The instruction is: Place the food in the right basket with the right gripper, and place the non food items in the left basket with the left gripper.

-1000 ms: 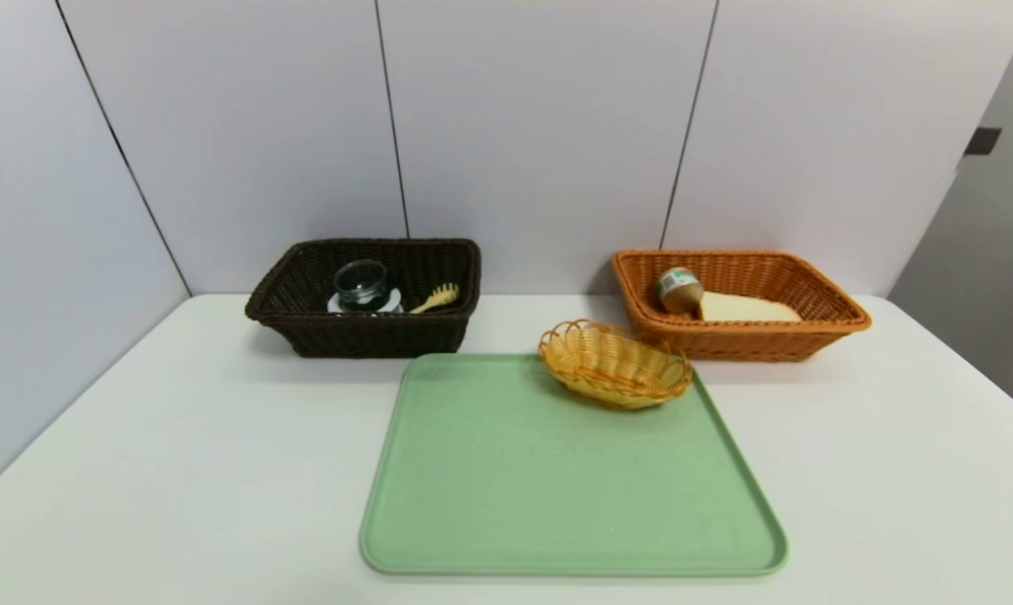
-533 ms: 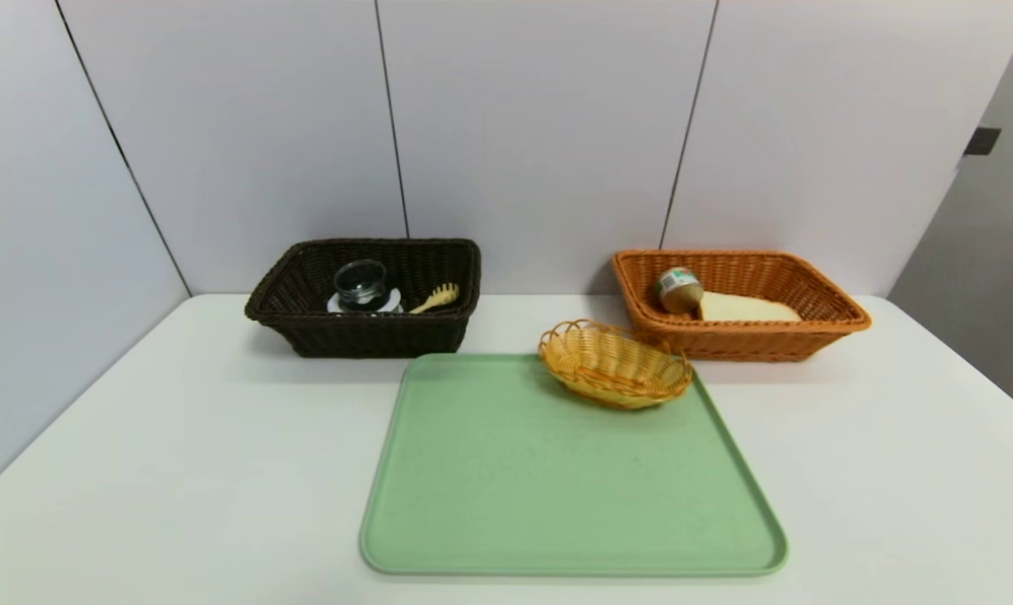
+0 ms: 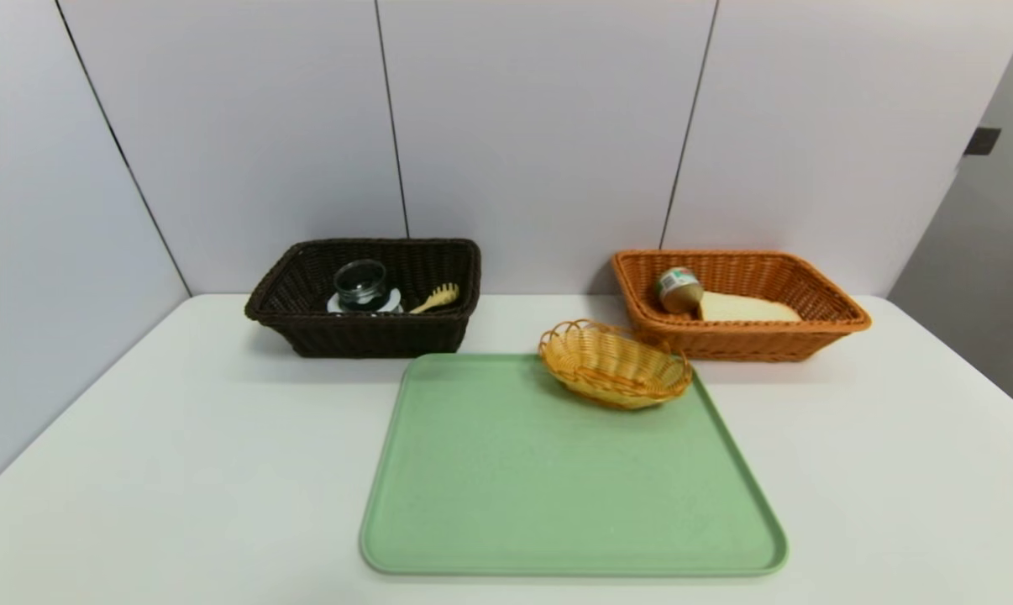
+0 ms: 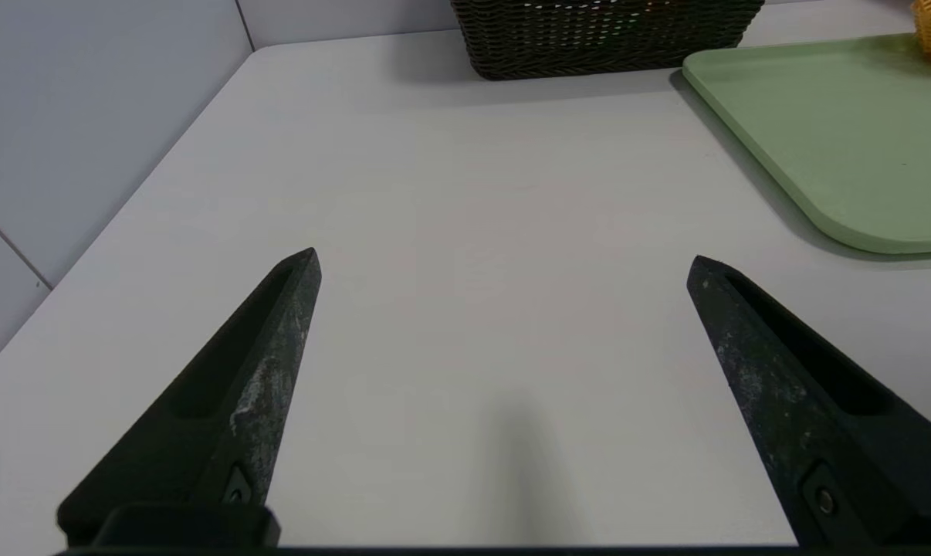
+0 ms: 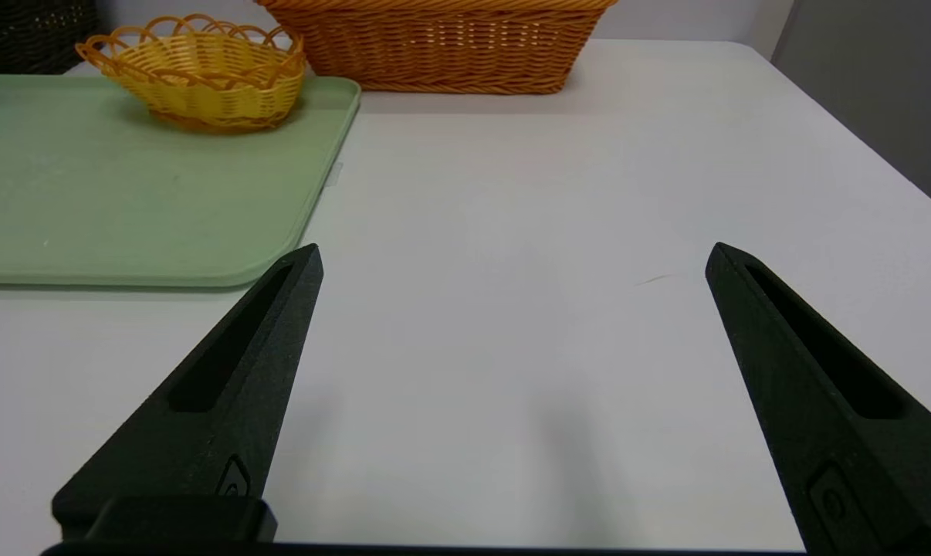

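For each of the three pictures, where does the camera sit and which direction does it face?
Head: high, facing forward and down at tray, brown basket and orange basket; no arm shows.
Left wrist: low over table, facing the brown basket; open left gripper shows.
Right wrist: low, facing the orange basket; open right gripper shows.
All share the tray and yellow basket.

Woven wicker baskets point(image 3: 372, 332); smooth matt green tray point(image 3: 557, 504).
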Robot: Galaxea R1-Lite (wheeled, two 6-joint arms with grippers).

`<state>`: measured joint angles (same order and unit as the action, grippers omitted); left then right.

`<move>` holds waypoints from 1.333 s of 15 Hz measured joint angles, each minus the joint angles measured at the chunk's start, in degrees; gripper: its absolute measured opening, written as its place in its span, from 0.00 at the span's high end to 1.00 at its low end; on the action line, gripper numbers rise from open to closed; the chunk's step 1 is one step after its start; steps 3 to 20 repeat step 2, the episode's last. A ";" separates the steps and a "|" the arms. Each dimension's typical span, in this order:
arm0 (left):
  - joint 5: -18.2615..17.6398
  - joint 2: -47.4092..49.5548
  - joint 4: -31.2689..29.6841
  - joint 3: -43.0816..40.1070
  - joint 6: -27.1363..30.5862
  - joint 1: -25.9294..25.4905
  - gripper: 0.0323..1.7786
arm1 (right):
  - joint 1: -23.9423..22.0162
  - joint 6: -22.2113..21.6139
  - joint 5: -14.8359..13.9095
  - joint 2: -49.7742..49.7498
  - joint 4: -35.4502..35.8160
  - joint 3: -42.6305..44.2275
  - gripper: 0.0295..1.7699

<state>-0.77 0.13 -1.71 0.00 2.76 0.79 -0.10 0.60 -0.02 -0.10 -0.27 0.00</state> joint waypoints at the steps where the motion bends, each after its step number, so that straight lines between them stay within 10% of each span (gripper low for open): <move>1: 0.00 0.00 -0.02 0.00 0.02 0.02 0.05 | 0.00 0.04 -0.02 0.00 0.00 0.00 0.03; 20: 0.00 -0.02 -0.02 0.00 0.05 0.06 0.05 | 0.00 0.04 0.00 0.00 0.00 0.00 0.03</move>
